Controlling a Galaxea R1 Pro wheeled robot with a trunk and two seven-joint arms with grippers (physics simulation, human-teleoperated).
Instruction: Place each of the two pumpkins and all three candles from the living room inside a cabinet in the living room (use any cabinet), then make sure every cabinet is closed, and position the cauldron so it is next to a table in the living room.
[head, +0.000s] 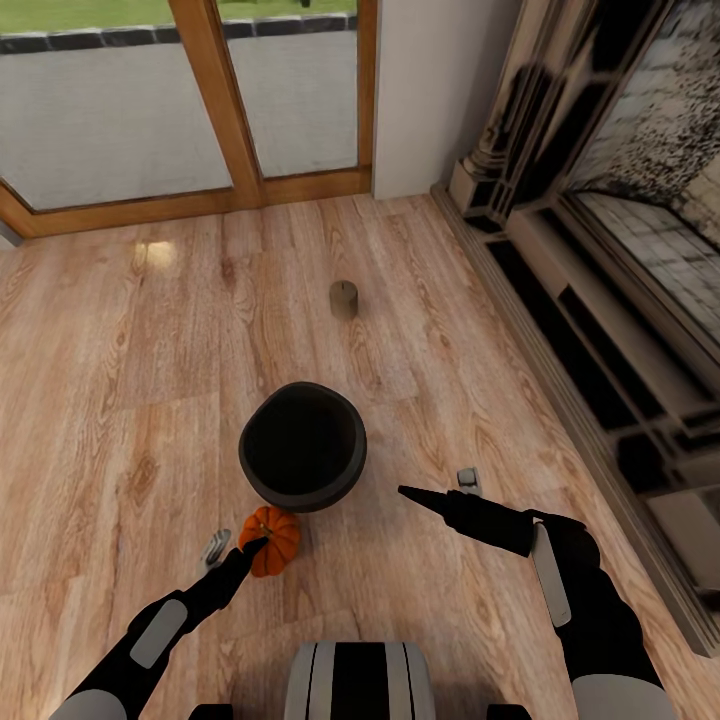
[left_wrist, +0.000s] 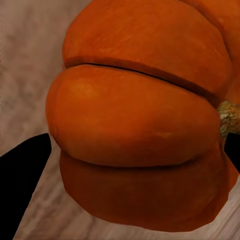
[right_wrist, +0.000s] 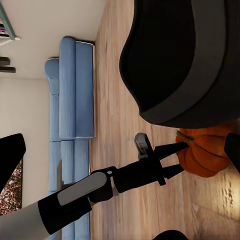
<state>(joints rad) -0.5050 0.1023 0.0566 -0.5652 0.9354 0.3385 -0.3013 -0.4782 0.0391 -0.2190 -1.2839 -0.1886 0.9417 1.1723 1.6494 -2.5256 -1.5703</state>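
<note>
An orange ribbed pumpkin (head: 272, 540) lies on the wood floor just in front of the black cauldron (head: 302, 458). My left gripper (head: 236, 548) is open at the pumpkin's side, its fingertips reaching the fruit (right_wrist: 205, 155). Seen from the left wrist, the pumpkin (left_wrist: 140, 120) sits very close between the spread fingers (left_wrist: 25, 165). My right gripper (head: 437, 487) hovers open to the right of the cauldron (right_wrist: 185, 60), holding nothing. One tan candle (head: 343, 299) stands upright on the floor beyond the cauldron. The cabinet and the table are out of view.
A dark fireplace-like surround (head: 600, 330) runs along the right wall. Wood-framed glass doors (head: 215, 110) close the far side. A blue sofa (right_wrist: 75, 90) stands against a wall in the right wrist view. Open floor lies to the left.
</note>
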